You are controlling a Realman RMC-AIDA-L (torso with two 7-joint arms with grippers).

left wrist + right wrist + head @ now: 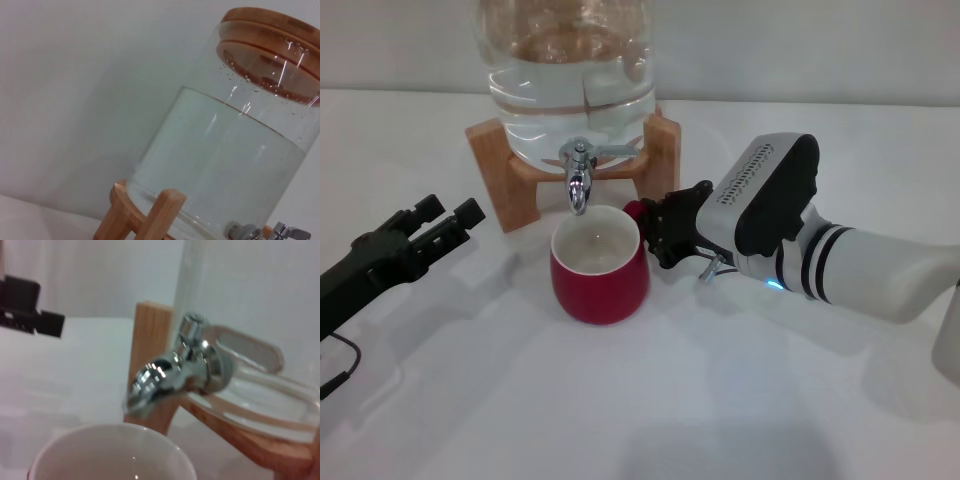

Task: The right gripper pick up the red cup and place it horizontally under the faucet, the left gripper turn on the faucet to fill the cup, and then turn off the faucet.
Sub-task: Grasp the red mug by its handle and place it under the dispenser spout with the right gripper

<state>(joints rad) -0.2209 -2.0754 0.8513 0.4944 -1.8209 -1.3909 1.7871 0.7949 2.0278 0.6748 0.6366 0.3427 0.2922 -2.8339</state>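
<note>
The red cup [600, 270] stands upright on the white table, its cream inside [112, 455] directly below the spout of the chrome faucet [579, 180]. The faucet [172, 370] sits on the clear water jar, its flat lever pointing to the side. My right gripper [655, 232] is at the cup's right side, shut on its small red handle. Off to the cup's left, my left gripper [448, 212] is open and holds nothing; it also shows far off in the right wrist view as the left gripper [30, 312]. The faucet's lever [290, 232] shows at the edge of the left wrist view.
The large clear water jar [570, 80], partly filled, rests on a wooden stand [500, 165] at the back middle. A wooden lid [272, 47] tops the jar. A black cable [335, 370] hangs by the left arm. The white table [620, 400] stretches toward me.
</note>
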